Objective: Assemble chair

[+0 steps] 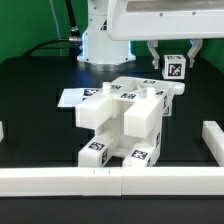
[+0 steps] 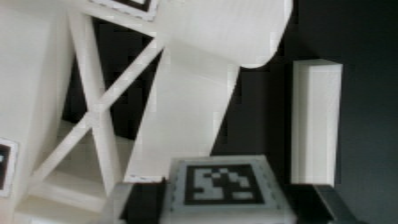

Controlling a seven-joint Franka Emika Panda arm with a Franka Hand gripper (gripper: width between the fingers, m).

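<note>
The partly built chair [image 1: 125, 118] stands in the middle of the black table, a blocky white stack of slabs and bars with several marker tags. My gripper [image 1: 175, 66] hangs above and behind it, toward the exterior view's right. It is shut on a small white tagged piece [image 1: 175, 68], held clear of the table. In the wrist view the same piece [image 2: 222, 183] sits between my dark fingers [image 2: 146, 206]. Below it are the chair's white bars and a crossed brace [image 2: 107, 95].
The marker board [image 1: 72, 97] lies flat behind the chair on the exterior view's left. A long plain white rail [image 1: 110, 180] runs along the front, and another [image 1: 211, 140] along the right; one also shows in the wrist view [image 2: 320, 115]. The robot base [image 1: 100, 40] stands at the back.
</note>
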